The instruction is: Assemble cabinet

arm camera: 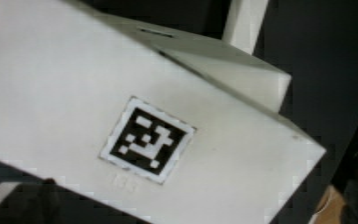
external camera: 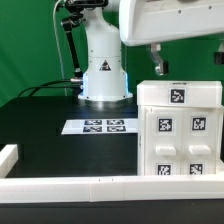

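Observation:
The cabinet (external camera: pixel 180 135) stands at the exterior view's right as a white box with several black-and-white tags on its front. A white top panel (external camera: pixel 178 95) with one tag lies on it. My gripper (external camera: pixel 157 63) hangs just above the top panel. In the wrist view the tagged white panel (arm camera: pixel 149 110) fills the picture, close under my gripper (arm camera: pixel 185 215). Only dark finger edges (arm camera: pixel 2 205) show at the picture's corners, spread apart with nothing between them. The gripper looks open.
The marker board (external camera: pixel 100 126) lies on the black table in front of the robot base (external camera: pixel 105 75). A low white wall (external camera: pixel 70 186) runs along the table's front, with a short piece (external camera: pixel 8 157) at the exterior view's left.

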Robot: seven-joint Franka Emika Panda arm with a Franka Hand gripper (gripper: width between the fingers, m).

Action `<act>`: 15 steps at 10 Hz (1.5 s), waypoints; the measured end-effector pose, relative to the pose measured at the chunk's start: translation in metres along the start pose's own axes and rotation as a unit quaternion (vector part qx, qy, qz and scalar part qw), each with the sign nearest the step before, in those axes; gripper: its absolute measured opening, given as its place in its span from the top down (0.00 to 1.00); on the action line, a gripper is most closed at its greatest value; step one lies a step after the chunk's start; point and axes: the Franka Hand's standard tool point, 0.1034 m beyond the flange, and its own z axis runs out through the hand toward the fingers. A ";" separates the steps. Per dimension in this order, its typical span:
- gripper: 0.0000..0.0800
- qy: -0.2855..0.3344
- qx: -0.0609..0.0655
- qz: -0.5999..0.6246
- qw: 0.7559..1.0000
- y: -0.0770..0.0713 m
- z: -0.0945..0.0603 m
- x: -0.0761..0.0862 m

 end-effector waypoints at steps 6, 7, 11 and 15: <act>0.00 -0.012 -0.026 -0.250 0.968 0.004 0.005 0.001; 0.00 -0.020 -0.034 -0.297 0.954 0.004 0.007 0.003; 0.00 -0.036 -0.039 -0.416 0.908 0.007 0.016 0.004; 0.00 -0.046 -0.033 -0.419 0.906 0.009 0.029 -0.002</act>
